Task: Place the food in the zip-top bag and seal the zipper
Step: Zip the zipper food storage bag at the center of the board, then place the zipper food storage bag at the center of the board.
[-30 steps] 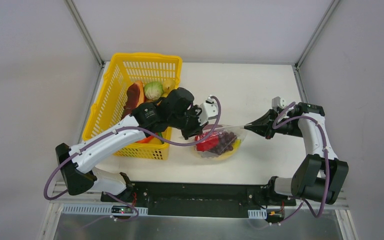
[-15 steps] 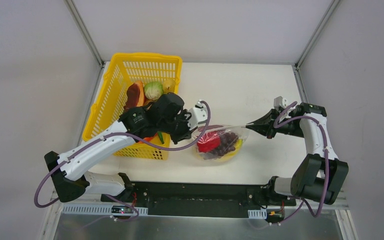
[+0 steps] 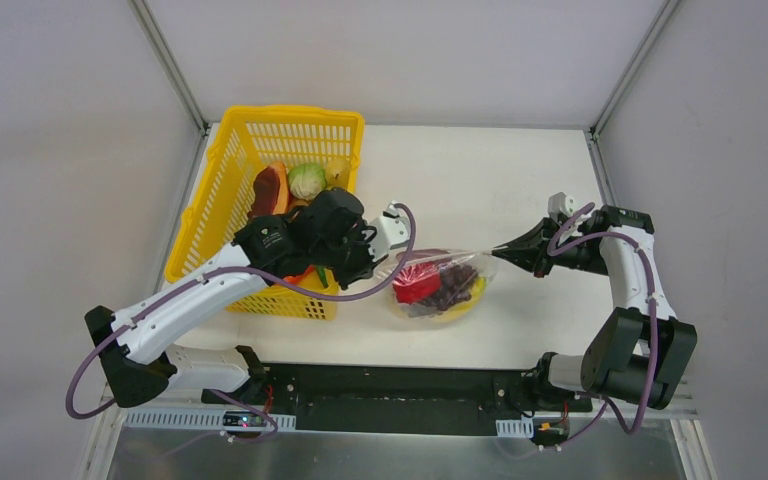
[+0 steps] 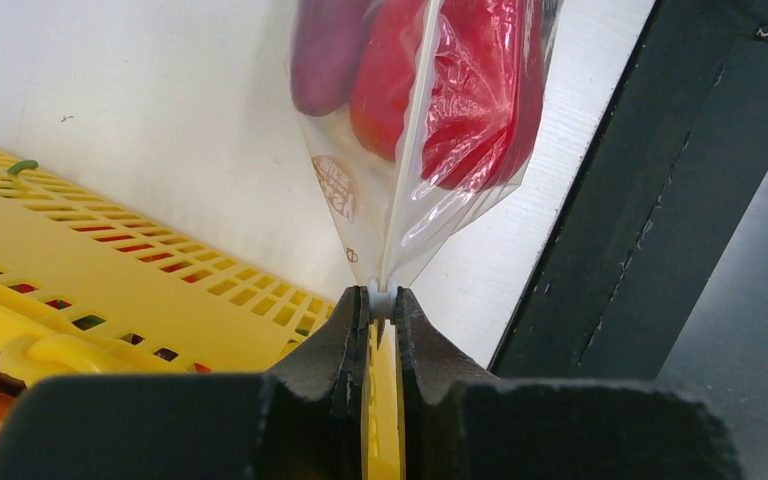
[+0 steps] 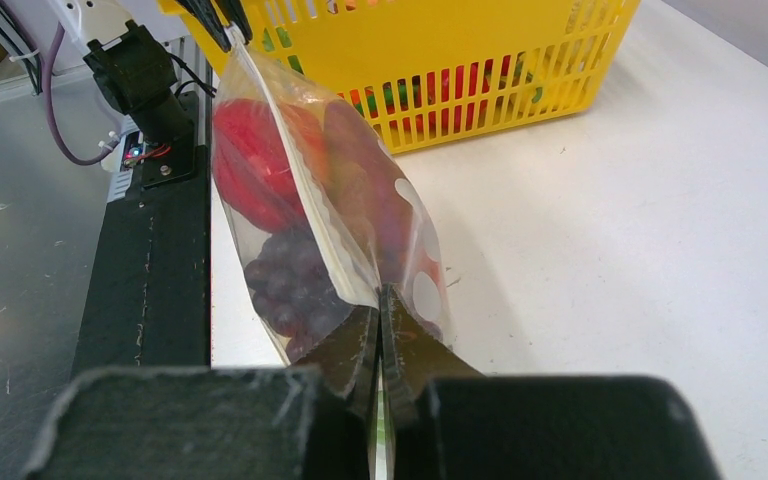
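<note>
White tabletop (image 3: 480, 180) sitting between pale grey walls (image 3: 400, 50); left gripper (image 4: 382, 300), right gripper (image 5: 380, 300) clamping opposite ends of clear polka-dot plastic bag (image 3: 442, 287)

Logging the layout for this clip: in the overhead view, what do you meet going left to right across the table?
yellow basket → left hand → bag of food → right hand
</note>
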